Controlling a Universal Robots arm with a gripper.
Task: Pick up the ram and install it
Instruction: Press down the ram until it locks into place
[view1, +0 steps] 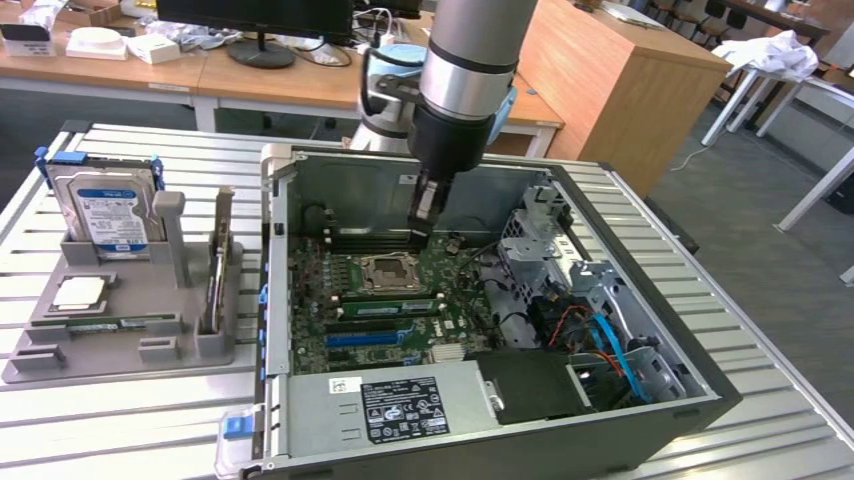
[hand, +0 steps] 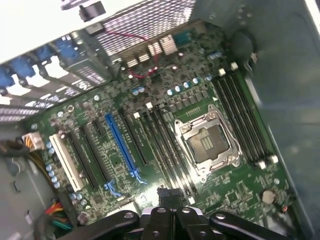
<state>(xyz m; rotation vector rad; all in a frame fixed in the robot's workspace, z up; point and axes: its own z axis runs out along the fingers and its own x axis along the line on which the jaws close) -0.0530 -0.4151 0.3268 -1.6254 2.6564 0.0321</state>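
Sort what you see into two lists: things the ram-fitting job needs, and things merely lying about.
Job: pincer, shut, above the memory slots; ram in the grey tray; motherboard.
Lying about: hard drive; silver processor chip; monitor stand on the desk behind.

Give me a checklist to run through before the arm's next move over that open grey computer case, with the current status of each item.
1. Black gripper shut: ok.
2. Green ram stick held in the gripper: cannot tell; a small dark edge sits at the fingertips.
3. Gripper inside the open grey metal computer case, above the green motherboard: ok.
4. Long black memory slots beside the square silver processor socket look empty: no, one holds a green ram stick.
5. Red cable lies away from those slots: ok.
6. Gripper lined up with a slot: cannot tell.
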